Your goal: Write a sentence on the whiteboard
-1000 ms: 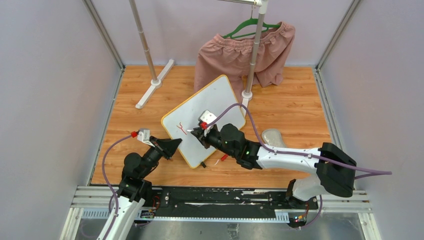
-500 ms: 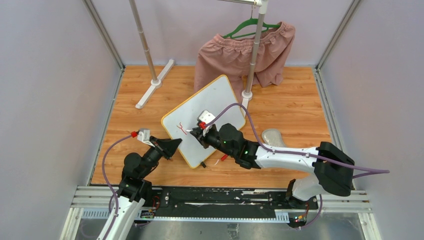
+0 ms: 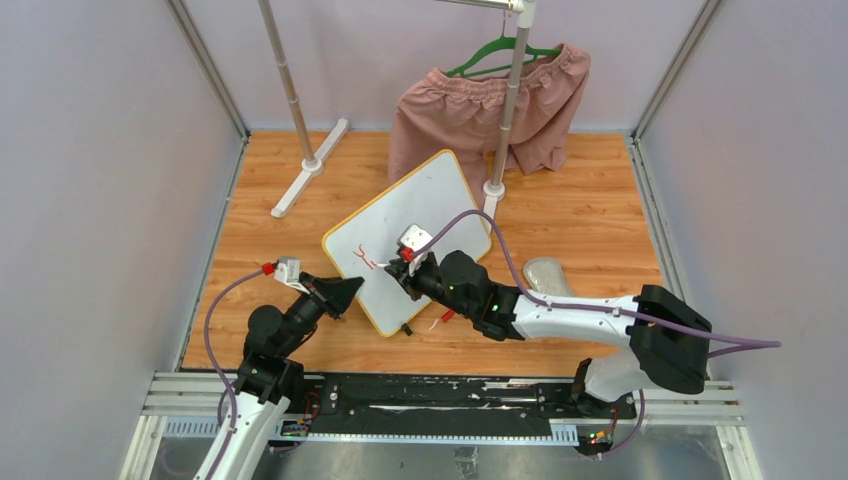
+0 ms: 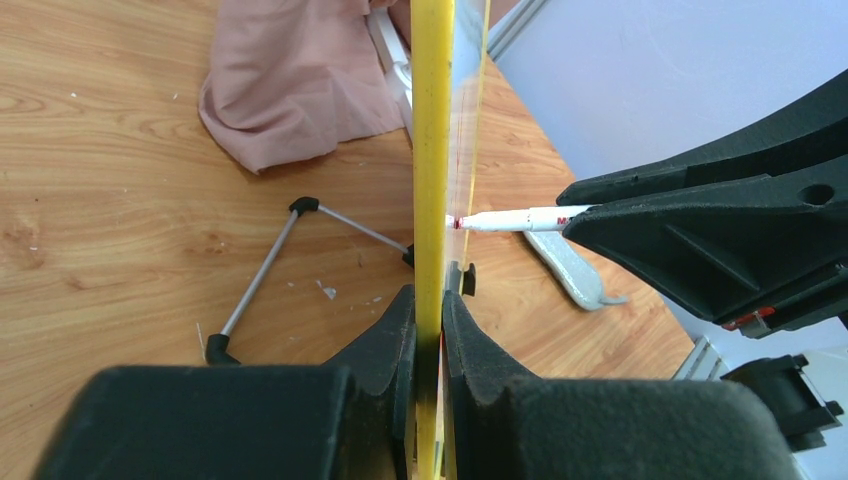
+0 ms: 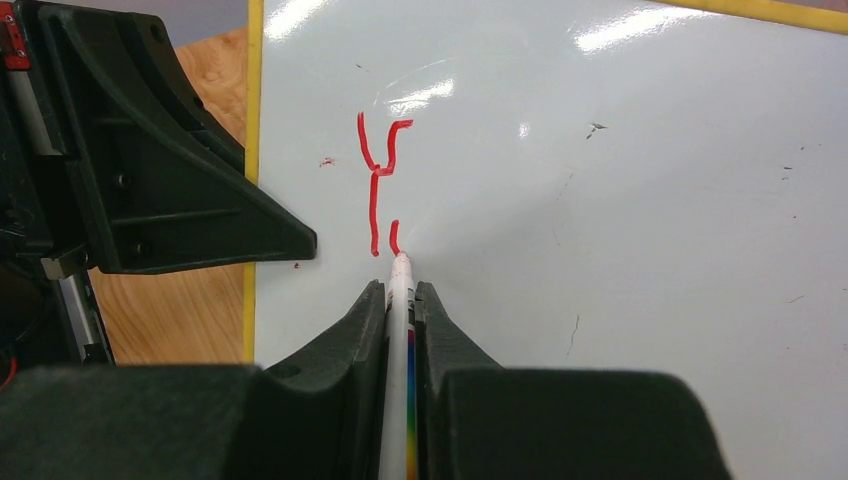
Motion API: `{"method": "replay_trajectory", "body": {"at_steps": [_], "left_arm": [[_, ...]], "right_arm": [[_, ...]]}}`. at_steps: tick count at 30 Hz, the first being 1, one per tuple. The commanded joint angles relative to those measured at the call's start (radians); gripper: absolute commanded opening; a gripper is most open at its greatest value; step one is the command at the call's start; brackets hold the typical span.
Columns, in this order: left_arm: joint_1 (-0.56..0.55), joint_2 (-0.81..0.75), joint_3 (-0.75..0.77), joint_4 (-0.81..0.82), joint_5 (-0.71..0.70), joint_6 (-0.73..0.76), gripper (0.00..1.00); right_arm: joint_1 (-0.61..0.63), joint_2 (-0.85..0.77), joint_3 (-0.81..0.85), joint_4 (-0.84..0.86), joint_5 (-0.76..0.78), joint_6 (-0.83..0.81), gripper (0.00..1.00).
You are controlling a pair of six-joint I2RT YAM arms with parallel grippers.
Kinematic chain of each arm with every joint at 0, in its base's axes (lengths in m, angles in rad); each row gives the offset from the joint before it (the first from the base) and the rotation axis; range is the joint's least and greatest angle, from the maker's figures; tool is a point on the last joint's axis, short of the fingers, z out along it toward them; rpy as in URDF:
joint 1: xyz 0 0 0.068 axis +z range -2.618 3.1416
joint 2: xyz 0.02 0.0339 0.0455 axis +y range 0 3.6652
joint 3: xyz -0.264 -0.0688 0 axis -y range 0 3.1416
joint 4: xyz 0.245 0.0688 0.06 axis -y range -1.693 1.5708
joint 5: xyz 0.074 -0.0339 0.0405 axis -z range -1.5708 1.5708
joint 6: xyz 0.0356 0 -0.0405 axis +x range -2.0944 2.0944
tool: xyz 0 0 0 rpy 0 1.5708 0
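Right claw (image 5: 400, 292), reaching forward, has nudged marker (image 5: 401, 270) along whiteboard (image 5: 620, 200).

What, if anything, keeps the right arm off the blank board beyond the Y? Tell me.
Likely nothing. The right fingers hold the marker, tip on the board beside the Y; the surface beyond is bare, and the left fingers clamp only its yellow edge.

The sentence (image 5: 374, 212) has gained a second stroke.
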Motion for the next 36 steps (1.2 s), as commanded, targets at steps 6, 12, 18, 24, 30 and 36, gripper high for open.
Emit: {"method": "replay_trajectory", "body": {"at_steps": [6, 12, 18, 24, 30, 36], "left_arm": [[0.007, -0.067, -0.039, -0.104, -0.01, 0.066, 0.0], [0.007, -0.067, -0.041, -0.103, -0.011, 0.066, 0.0], [0.007, -0.067, -0.041, -0.102, -0.006, 0.066, 0.0], [0.006, -0.067, -0.042, -0.099, -0.005, 0.067, 0.0], [0.007, -0.067, -0.044, -0.096, -0.006, 0.065, 0.0], [0.007, -0.067, -0.044, -0.097, -0.005, 0.065, 0.0]], "right_arm": [[-0.023, -0.002, 0.031, -0.035, 0.047, -0.017, 0.0], [-0.028, 0.006, 0.06, -0.031, 0.046, -0.025, 0.0], [-0.028, 0.023, 0.085, -0.028, 0.032, -0.031, 0.0], [-0.028, 0.036, 0.092, -0.025, 0.0, -0.019, 0.0], [-0.024, 0.03, 0.084, -0.023, -0.032, -0.002, 0.0], [-0.008, 0.023, 0.066, -0.021, -0.033, 0.006, 0.0]]}}
